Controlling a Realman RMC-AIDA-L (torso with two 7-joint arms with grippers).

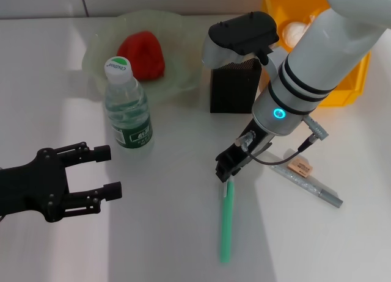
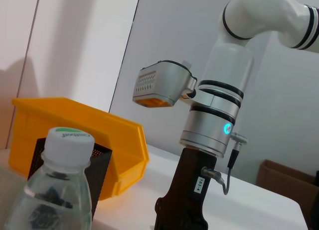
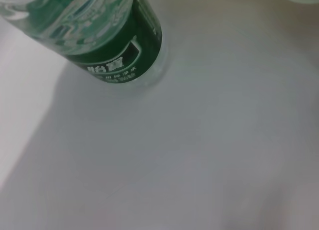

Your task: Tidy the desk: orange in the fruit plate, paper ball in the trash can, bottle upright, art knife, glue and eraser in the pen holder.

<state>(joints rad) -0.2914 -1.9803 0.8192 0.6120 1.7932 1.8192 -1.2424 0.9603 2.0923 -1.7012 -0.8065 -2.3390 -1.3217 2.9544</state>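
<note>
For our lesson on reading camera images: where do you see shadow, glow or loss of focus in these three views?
Head view: the right arm throws a soft grey shadow on the table beneath it; a cyan ring light glows on the wrist. Left wrist view: the bottle up close is soft. Right wrist view: the bottle's label is blurred and a broad shadow covers the table.

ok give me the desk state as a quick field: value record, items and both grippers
orange: in the fruit plate
paper ball: in the trash can
bottle: upright on the desk, capped
pen holder: upright beside the trash can
green stick: flat on the desk
grey tool: flat on the desk
eraser: on the desk by the grey tool
left gripper: jaws open, apart from the bottle
right gripper: low over the green stick's top end
</note>
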